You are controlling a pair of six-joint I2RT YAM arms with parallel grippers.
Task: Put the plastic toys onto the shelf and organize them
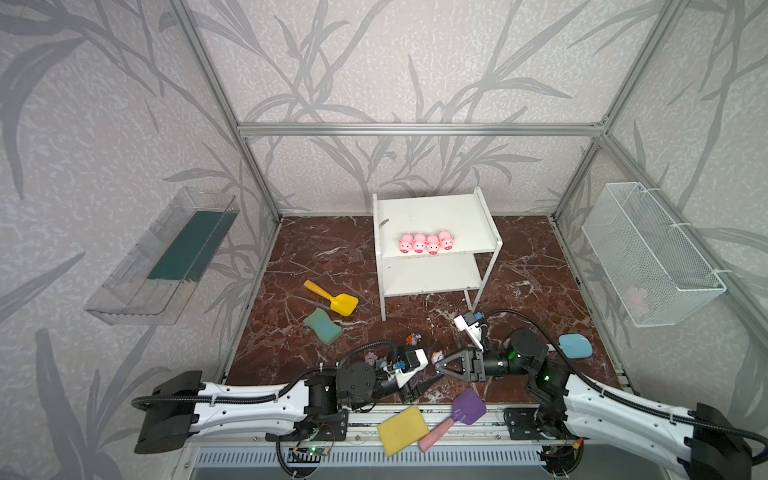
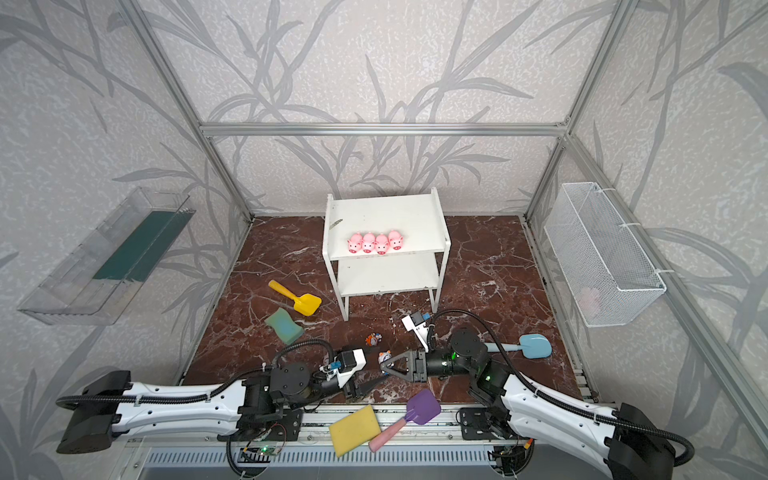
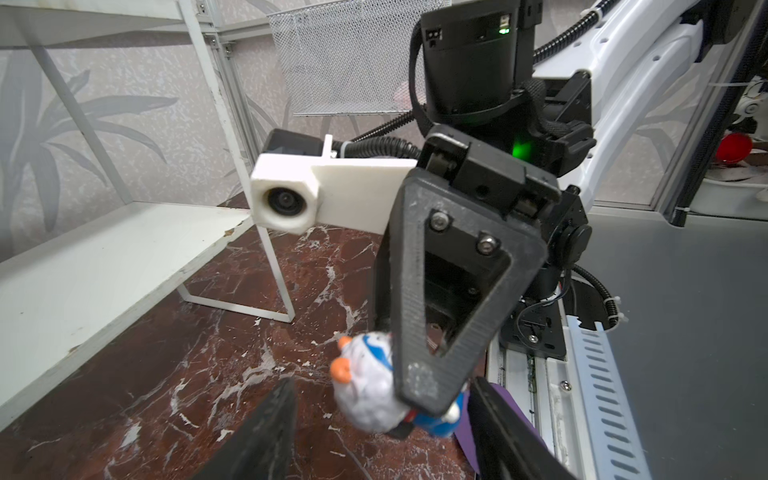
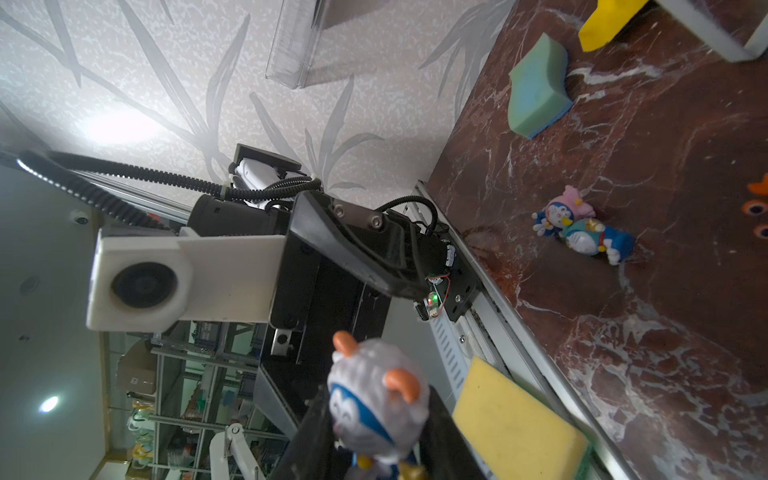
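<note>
Several pink pigs [image 1: 426,242] [image 2: 375,242] stand in a row on the top board of the white shelf [image 1: 436,210] [image 2: 386,210]. Well above the floor's front, my right gripper [image 1: 436,368] [image 4: 374,436] is shut on the white-blue figurine [image 1: 437,356] [image 3: 365,386] [image 4: 374,399]. My left gripper [image 1: 430,380] [image 3: 386,432] faces it, open, its fingers apart on either side of the figurine without touching it. An orange figurine [image 1: 412,339] [image 2: 373,340] stands behind them. A pink figurine [image 4: 561,210] and a teal one [image 4: 594,241] lie together beside the left arm.
A yellow shovel [image 1: 332,297] and a green sponge [image 1: 323,326] lie left of the shelf. A yellow sponge [image 1: 402,430] and a purple shovel [image 1: 457,415] rest on the front rail. A blue shovel [image 1: 575,346] lies right. Clear tray [image 1: 166,253] and wire basket [image 1: 648,253] hang on the walls.
</note>
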